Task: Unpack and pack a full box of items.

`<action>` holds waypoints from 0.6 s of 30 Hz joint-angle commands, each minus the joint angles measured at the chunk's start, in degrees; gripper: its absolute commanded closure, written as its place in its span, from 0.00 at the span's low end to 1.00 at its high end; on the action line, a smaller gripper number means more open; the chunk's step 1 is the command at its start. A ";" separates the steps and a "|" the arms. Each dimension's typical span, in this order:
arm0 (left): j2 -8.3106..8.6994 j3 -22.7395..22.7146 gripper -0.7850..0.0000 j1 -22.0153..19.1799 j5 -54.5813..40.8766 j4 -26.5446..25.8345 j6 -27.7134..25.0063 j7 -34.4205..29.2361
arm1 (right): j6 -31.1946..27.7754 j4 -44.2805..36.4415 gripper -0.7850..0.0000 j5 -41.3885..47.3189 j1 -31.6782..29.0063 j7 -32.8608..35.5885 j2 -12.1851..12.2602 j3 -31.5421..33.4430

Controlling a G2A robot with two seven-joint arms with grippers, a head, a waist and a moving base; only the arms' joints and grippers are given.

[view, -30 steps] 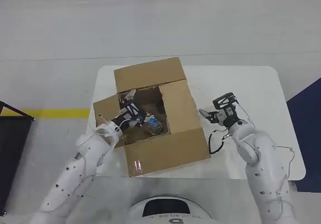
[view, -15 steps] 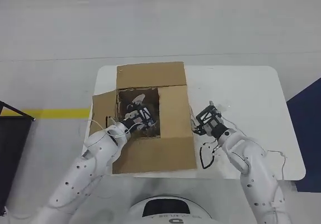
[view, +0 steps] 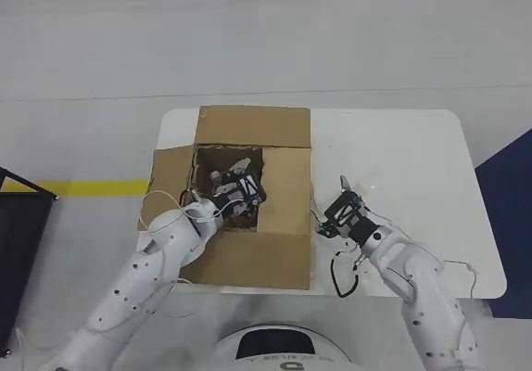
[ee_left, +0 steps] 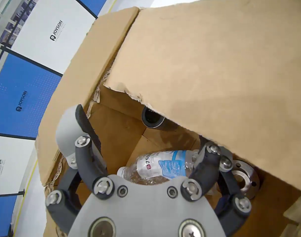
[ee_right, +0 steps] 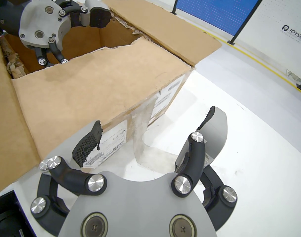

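top view: near the table (view: 414, 158)'s middle, the right gripper (view: 340, 211) hangs just beside the box (view: 285, 185)'s right wall, fingers wide and empty. the box sits along the table's left edge, flaps open. the left gripper (view: 238, 190) is in its opening, fingers wide about a bottle (ee_left: 162, 165) lying on the box floor. beyond the bottle lies a dark tube (ee_left: 151, 119).

A white table (view: 414, 148) carries an open cardboard box (view: 289, 199) on its left half.
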 commanded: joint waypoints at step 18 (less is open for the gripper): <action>-2.91 11.23 0.00 -3.49 0.20 -4.26 5.51 9.34 | 10.52 4.16 0.00 6.33 -18.27 -41.97 0.49 9.92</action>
